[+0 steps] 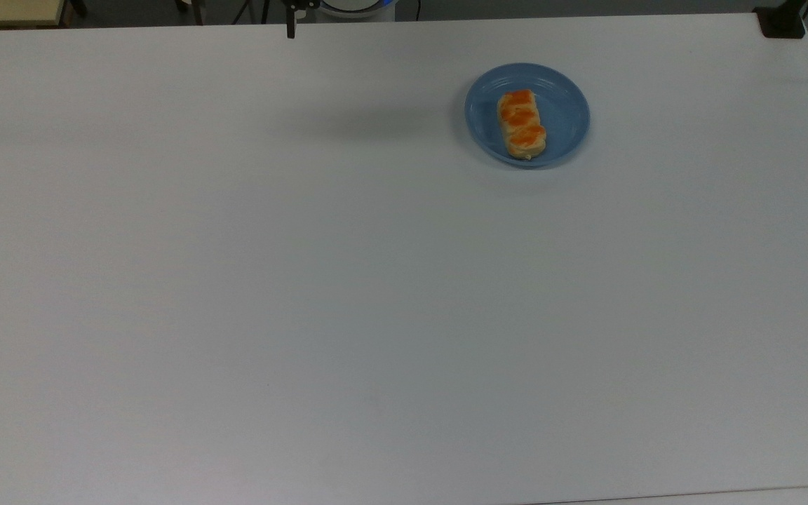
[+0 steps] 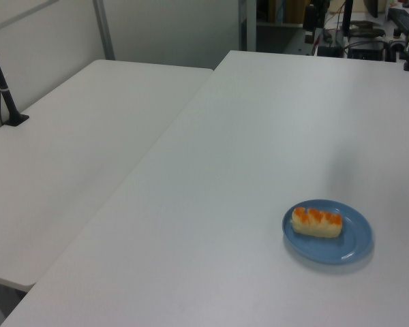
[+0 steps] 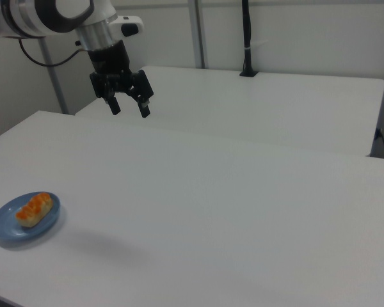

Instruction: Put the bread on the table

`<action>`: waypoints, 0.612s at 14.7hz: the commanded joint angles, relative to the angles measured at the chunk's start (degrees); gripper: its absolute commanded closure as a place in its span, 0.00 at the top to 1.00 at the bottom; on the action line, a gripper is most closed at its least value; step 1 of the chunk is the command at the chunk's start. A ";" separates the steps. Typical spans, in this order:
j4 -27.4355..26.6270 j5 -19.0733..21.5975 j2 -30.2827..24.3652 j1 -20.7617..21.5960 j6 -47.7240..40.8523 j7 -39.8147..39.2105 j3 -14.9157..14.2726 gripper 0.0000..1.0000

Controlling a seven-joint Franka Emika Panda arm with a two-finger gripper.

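White worktop (image 1: 376,294) is seen across the top view, with a blue plate (image 1: 564,116) toward its far edge; the bread (image 1: 522,123) is laid on the plate. From the left view, the bread (image 2: 317,223) is seen on the plate (image 2: 351,240), lengthwise across it. From the right view, the pincer (image 3: 129,109) is held high above the worktop (image 3: 230,211), spread wide and holding nothing, well apart from the plate (image 3: 6,224) and the bread (image 3: 34,210).

Even, soft overhead light; a faint diffuse shadow on the table (image 1: 348,126).
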 commanded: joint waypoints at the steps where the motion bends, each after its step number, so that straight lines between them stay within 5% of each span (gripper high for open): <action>1: -0.78 1.01 -0.55 0.32 1.08 -0.60 -0.47 1.00; 9: -0.17 1.01 -0.55 0.76 0.47 1.94 -0.20 1.00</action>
